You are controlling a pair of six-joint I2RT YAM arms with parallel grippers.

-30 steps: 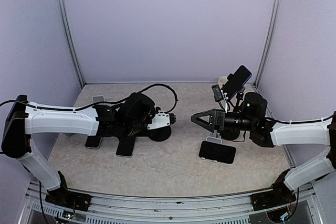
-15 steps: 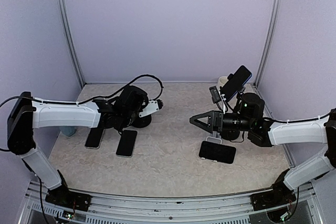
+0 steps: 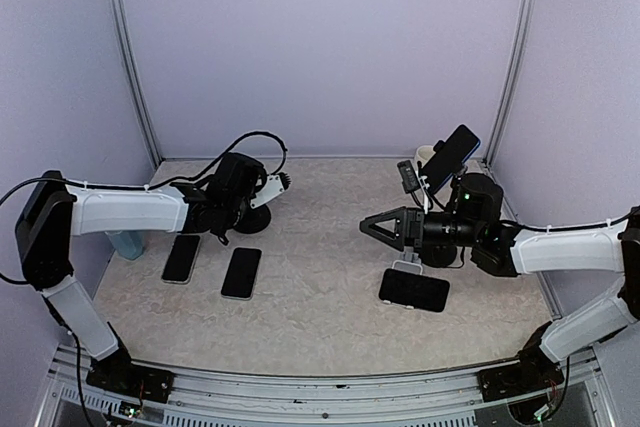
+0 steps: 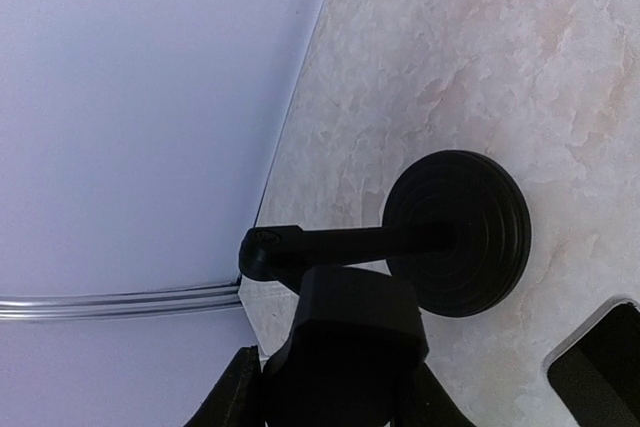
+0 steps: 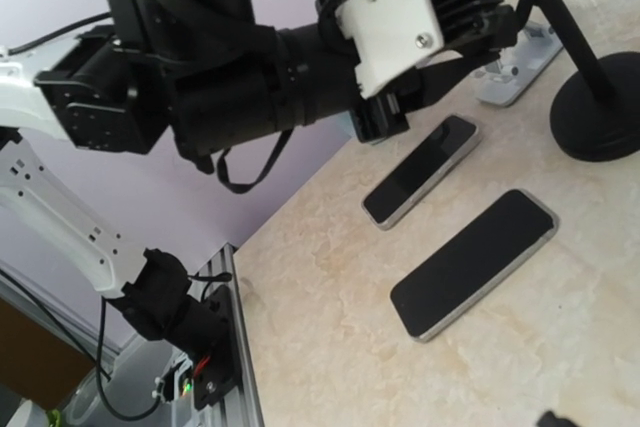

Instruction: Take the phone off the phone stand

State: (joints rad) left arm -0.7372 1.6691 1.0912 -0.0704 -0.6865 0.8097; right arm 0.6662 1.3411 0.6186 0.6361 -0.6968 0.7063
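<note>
Starting near, a spare phone rests on a small grey holder before the stand. Your right gripper hovers left of it, likely lining up; spread or not, you can't tell. Well left, your left gripper pinches an empty stand, probably parking it. The phone leans atop the stand. No legible writing.

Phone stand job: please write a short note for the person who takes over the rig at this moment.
Left gripper: shut on the head of an empty stand, back left of the table.
Right gripper: empty, over mid-table; spread or not, can't tell.
Phone: tilted on the far-right stand, untouched. Two other phones lie flat on the table, a third rests on a small grey holder.
Done: nothing for this phone yet.
Left: right gripper reaches back, grips the phone, lifts it off, lays it down.
</note>
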